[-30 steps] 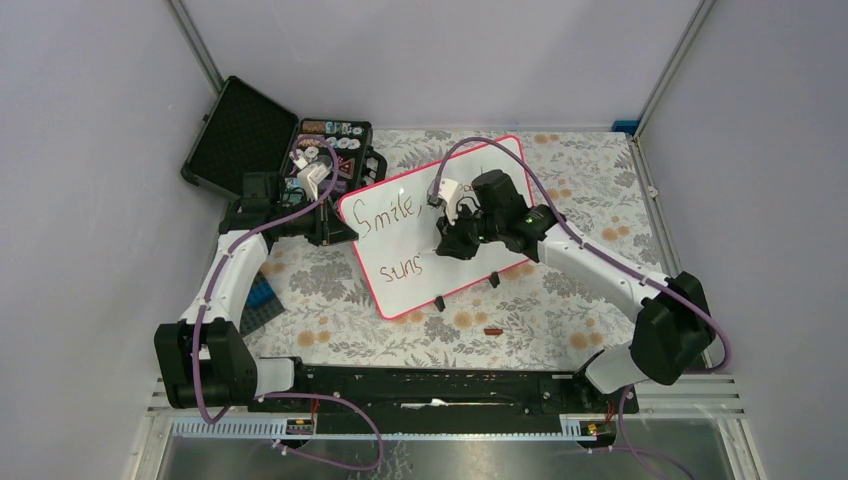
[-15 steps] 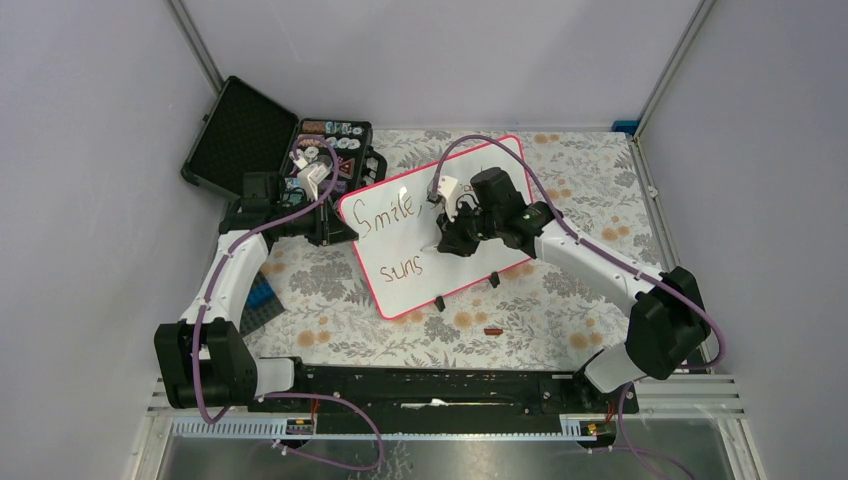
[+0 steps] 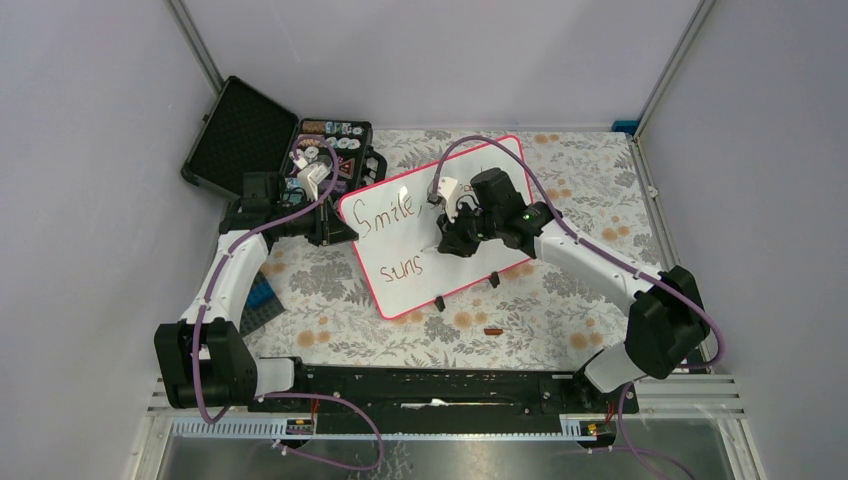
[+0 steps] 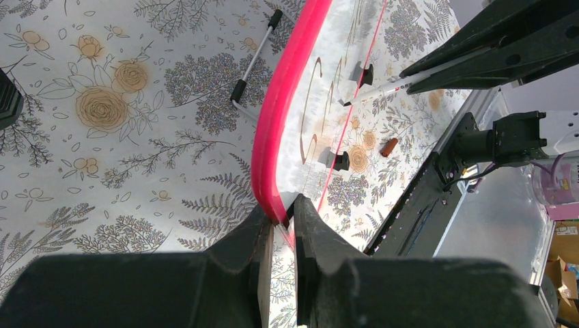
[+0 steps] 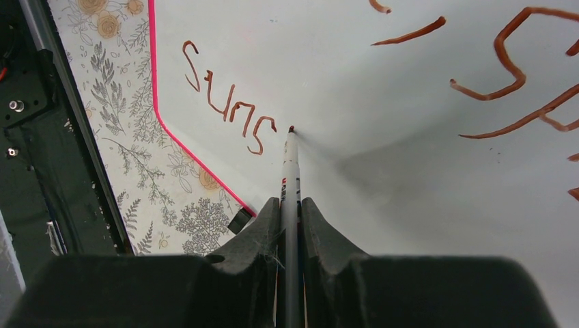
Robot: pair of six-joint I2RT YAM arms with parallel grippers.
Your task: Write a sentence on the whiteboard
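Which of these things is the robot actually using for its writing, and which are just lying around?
In use: whiteboard, written words, marker in the right gripper, left gripper clamping the board's rim.
Lying about: open black case, small brown piece, blue object by the left arm.

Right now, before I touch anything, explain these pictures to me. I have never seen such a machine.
A left arm and a right arm, both robotic, are bolted to a table's near edge. One picture looks down from above; the other two come from a camera on each wrist. On the flowered cloth are a whiteboard and an open black case. The left pincer is shut on the whiteboard's pink rim, apparently steadying it. The right pincer is shut on a marker, its tip at the board just after "suns". Above that stands "Smile,".
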